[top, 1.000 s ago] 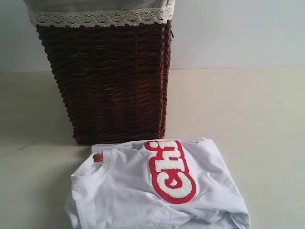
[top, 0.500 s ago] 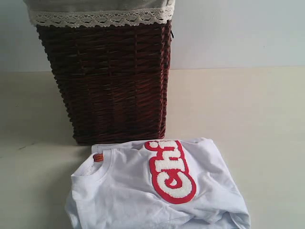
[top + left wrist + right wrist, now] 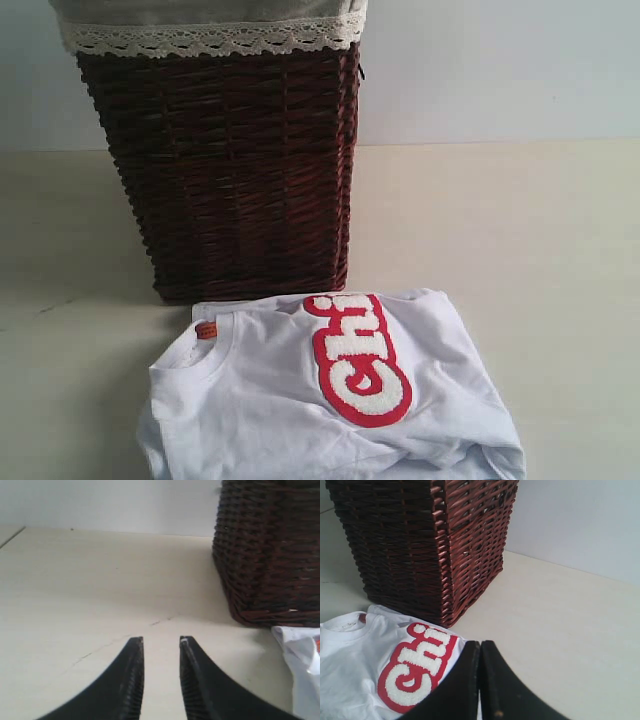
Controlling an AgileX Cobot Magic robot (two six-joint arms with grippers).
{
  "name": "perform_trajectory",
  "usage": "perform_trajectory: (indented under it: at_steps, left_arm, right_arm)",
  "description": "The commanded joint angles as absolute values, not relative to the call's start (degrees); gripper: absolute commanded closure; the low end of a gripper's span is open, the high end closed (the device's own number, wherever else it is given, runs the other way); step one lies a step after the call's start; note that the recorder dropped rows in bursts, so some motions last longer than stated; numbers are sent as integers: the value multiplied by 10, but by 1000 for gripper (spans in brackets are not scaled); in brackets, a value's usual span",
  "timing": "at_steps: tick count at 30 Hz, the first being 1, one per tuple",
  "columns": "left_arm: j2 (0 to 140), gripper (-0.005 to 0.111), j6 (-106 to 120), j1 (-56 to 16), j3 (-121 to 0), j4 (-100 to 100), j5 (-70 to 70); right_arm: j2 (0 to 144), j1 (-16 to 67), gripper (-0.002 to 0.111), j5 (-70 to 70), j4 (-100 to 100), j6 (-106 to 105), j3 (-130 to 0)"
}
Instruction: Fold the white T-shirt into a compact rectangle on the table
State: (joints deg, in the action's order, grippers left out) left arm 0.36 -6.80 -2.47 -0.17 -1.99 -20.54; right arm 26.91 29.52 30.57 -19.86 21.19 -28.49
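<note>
- The white T-shirt (image 3: 330, 400) lies on the tabletop (image 3: 520, 250) as a folded bundle directly in front of the wicker basket (image 3: 240, 170). Its far edge is at the basket's foot, and the red-outlined lettering (image 3: 360, 365) and orange neck tag (image 3: 206, 330) face up.
- Left gripper (image 3: 161, 641): jaws apart and empty, well above bare tabletop. A corner of the shirt is off to one side.
- Right gripper (image 3: 480, 645): jaws pressed together, holding nothing, poised by the lettered edge of the shirt.
- Step in hand, as judged: squaring the bundle. The near right corner looks rumpled and the outline is wider at the front than at the back.
- To do it well, open the right gripper before descending and pinch the loose corner through all layers. Draw it inward flat, with the left gripper steadying the collar side, so the thin cotton does not drag.
- Surface: smooth and cream, with a faint hairline mark (image 3: 160, 622). Cloth will probably slide easily on it.
- Room: a plain pale wall (image 3: 500, 70) stands behind, and the basket's lace-trimmed liner (image 3: 210, 38) folds over its rim.
</note>
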Motion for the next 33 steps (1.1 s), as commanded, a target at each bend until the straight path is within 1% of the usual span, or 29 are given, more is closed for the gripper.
perform_trajectory:
  at_steps: [1, 5, 10, 33]
  left_arm:
    - [0, 80, -77, 18, 0, -23, -204]
    - [0, 80, -66, 42, 0, -23, -203]
    - [0, 80, -26, 42, 0, -23, -204]
    - [0, 80, -22, 42, 0, -23, -204]
  right_arm:
    - [267, 292, 108, 301, -199, 211, -281]
    - [267, 292, 108, 301, -199, 211, -281]
    - [267, 292, 108, 301, -199, 211, -281]
    - [267, 292, 108, 301, -199, 211, -281]
